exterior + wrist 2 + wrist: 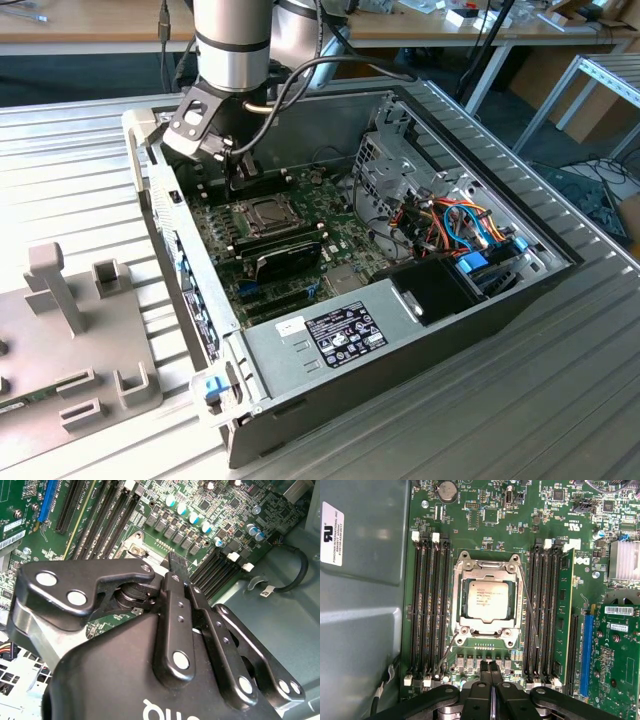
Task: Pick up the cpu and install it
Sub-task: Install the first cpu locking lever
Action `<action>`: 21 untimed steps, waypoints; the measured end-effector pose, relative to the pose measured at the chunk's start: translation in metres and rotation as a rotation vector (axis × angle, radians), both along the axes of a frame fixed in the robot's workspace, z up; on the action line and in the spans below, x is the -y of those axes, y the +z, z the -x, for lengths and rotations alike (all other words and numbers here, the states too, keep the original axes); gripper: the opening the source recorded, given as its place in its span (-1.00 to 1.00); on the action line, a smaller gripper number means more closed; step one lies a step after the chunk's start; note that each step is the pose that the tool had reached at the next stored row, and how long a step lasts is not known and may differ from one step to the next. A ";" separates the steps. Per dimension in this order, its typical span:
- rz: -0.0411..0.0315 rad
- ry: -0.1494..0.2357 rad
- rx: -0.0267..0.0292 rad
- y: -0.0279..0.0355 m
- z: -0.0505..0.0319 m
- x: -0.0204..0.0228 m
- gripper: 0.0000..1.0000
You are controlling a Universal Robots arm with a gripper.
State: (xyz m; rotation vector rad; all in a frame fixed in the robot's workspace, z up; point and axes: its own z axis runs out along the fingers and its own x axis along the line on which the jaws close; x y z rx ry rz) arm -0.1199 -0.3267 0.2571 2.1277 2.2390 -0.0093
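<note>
The cpu (487,598) lay flat in the socket, silver top up, with the metal frame (488,563) around it, near the middle of the green motherboard (490,510) and between two banks of black memory slots (427,610). In the exterior view the cpu (268,212) sat inside the open case (440,330), which rested on a ribbed metal table (560,400). The gripper (489,667) hung above the board just beside the socket, apart from the cpu, its two black fingers pressed together with nothing between them. It showed in the exterior view (243,172) at the arm's end, over the board's far side, and in the second wrist view (176,562) pointing down at the board
</note>
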 end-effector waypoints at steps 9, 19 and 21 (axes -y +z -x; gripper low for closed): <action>0.0000 0.034 0.0000 0.0000 0.0000 0.0000 -0.79; 0.0000 0.046 0.0000 0.0000 0.0000 0.0000 -0.79; 0.0000 0.046 0.0000 0.0000 0.0000 0.0000 -0.79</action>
